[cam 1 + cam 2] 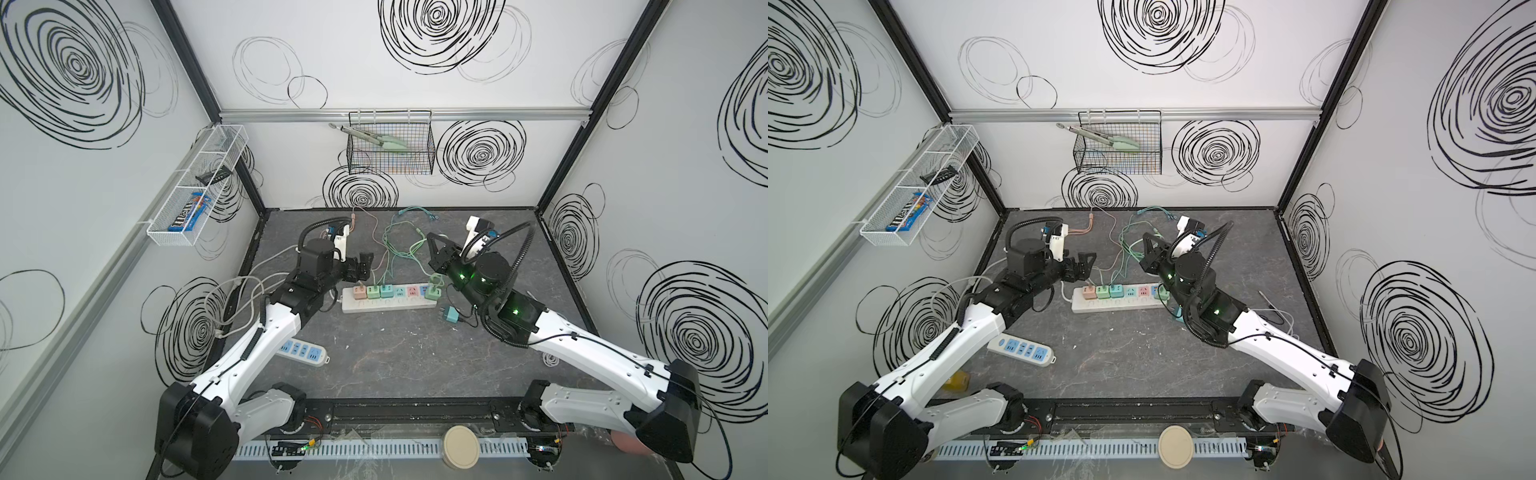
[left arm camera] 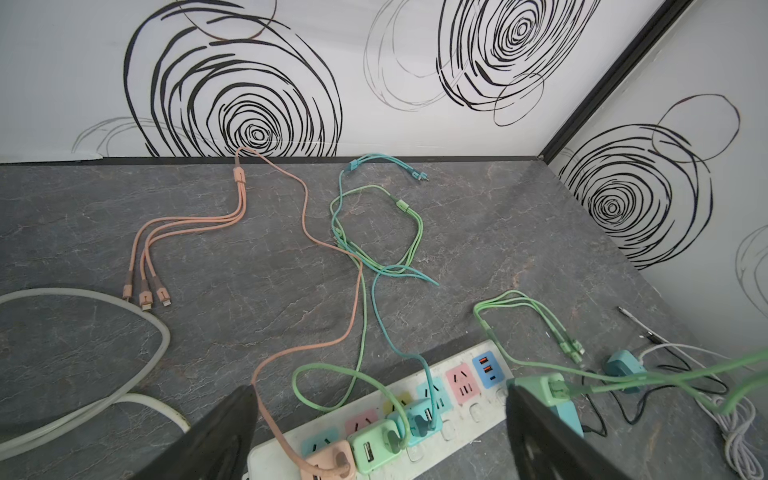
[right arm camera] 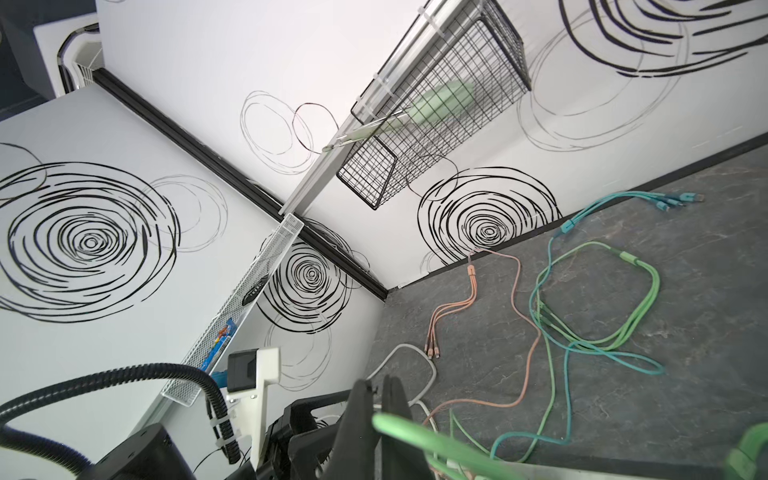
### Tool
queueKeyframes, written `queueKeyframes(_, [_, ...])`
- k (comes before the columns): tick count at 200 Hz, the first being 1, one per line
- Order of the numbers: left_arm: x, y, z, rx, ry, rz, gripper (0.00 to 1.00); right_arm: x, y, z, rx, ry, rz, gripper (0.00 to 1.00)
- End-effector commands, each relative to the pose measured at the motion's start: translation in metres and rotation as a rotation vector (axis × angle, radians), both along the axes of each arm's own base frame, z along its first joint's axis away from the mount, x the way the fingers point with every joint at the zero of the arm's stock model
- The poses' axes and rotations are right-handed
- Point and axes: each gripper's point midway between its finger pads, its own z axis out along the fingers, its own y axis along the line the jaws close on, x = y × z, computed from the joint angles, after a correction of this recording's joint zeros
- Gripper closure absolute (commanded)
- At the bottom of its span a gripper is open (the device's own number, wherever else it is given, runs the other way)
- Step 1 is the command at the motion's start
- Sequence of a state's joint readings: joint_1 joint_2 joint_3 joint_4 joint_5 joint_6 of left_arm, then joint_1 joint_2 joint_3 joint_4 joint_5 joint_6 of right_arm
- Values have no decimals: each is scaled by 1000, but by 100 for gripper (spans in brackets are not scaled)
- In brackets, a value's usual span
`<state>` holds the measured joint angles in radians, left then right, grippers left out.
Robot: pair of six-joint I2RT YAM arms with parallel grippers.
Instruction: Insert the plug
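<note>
Green plug (image 1: 432, 293) hangs by its cable near power strip (image 1: 374, 307) right end, mid-desk, not seated. Right gripper (image 3: 376, 386) pinched closed well above it, grasp unclear; push straight down. Left gripper (image 1: 360, 267) wide apart, empty, could brace strip.

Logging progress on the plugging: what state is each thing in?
Long white power strip: two coloured sockets free.
Pink cube adapter: plugged in.
Loose teal cube adapter: unplugged, lying on table.
Short white-and-blue strip: sockets empty.
Left gripper: open, empty.
Right gripper: shut.
</note>
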<state>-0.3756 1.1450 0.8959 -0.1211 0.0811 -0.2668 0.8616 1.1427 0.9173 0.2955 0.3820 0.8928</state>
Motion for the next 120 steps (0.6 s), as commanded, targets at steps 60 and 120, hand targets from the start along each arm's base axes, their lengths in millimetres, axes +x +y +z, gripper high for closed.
queueKeyframes(60, [-40,-88,-14,245,-33,-327,4,72,-98,-124,-54,282,-181,97])
queueKeyframes(120, [-103,-171,-62,361,17,-730,6,104,-147,-184,-141,463,-140,48])
